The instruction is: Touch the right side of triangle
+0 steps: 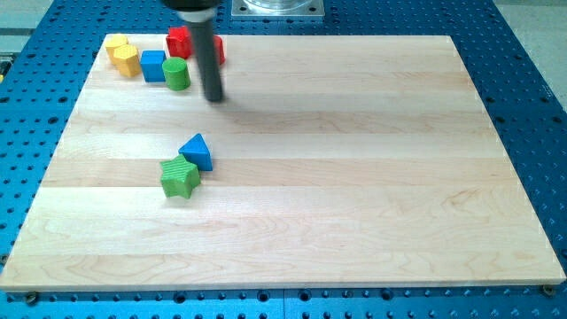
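Observation:
A blue triangle block (197, 151) lies on the wooden board's left half. A green star block (180, 177) touches it at its lower left. My tip (214, 97) is at the end of the dark rod, above and slightly right of the triangle in the view, well apart from it. The tip is just right of a green cylinder (176, 73).
A cluster sits at the view's top left: two yellow blocks (124, 56), a blue cube (153, 66), and red blocks (181, 41) partly hidden behind the rod. The wooden board (354, 177) lies on a blue perforated table.

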`<act>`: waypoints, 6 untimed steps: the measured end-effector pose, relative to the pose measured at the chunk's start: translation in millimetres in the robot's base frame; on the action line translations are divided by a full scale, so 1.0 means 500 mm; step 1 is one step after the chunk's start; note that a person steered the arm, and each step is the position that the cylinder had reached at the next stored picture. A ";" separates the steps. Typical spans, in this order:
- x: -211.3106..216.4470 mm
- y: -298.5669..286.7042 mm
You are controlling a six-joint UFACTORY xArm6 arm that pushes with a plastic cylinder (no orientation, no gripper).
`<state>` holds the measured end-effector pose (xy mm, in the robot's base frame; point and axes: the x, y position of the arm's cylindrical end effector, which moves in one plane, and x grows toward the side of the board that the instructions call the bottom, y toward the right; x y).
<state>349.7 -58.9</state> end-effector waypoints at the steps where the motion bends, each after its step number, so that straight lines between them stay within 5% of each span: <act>1: 0.158 0.101; 2: 0.186 -0.021; 4: 0.252 -0.026; 6: 0.213 -0.266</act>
